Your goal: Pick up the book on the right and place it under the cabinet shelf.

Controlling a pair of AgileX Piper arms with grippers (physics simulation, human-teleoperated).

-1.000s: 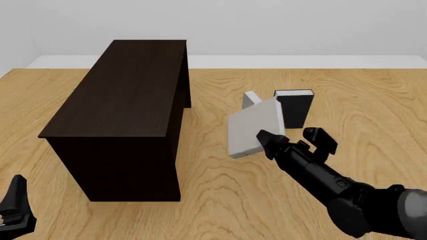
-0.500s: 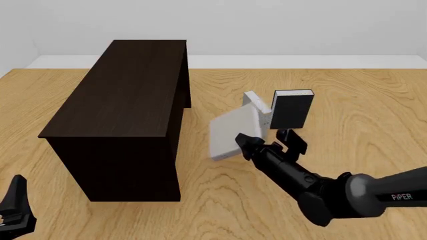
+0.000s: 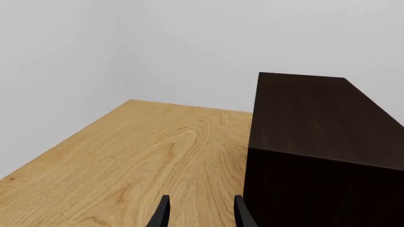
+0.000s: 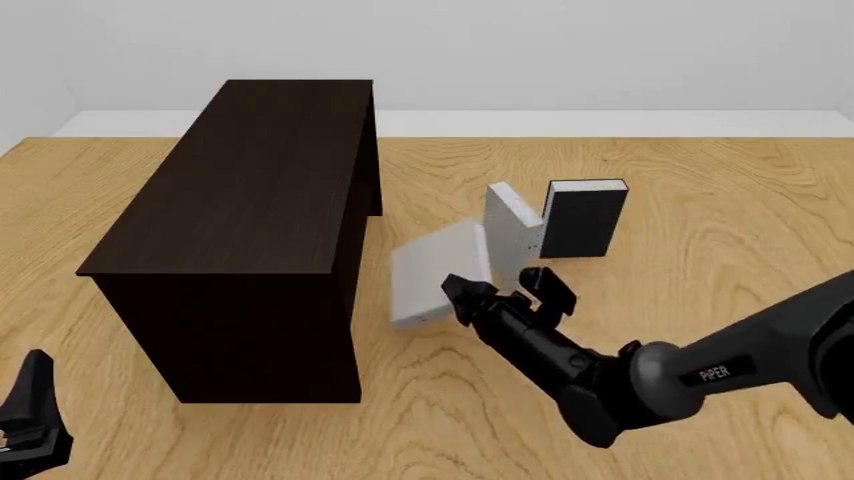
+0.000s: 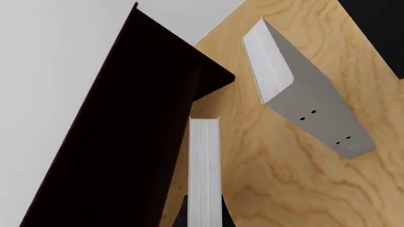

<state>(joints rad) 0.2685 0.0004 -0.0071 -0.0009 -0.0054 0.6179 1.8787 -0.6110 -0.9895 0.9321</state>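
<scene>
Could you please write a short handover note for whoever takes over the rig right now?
Right gripper: shut on the thin light-grey hardcover book, held off the wooden table beside the large dark brown cabinet.
Left gripper: open, idle near the cabinet's near-left corner.
A second grey book and a black-covered book stand behind.
Done: pickup.
Left: slide the book into the cabinet's low recess and release.

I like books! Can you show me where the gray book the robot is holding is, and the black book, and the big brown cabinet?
the book (image 4: 434, 275): front view, on its flat grey cover.
black book (image 4: 583, 222): front view, on its dark cover.
cabinet (image 4: 254, 180): front view, on its flat top.
</scene>
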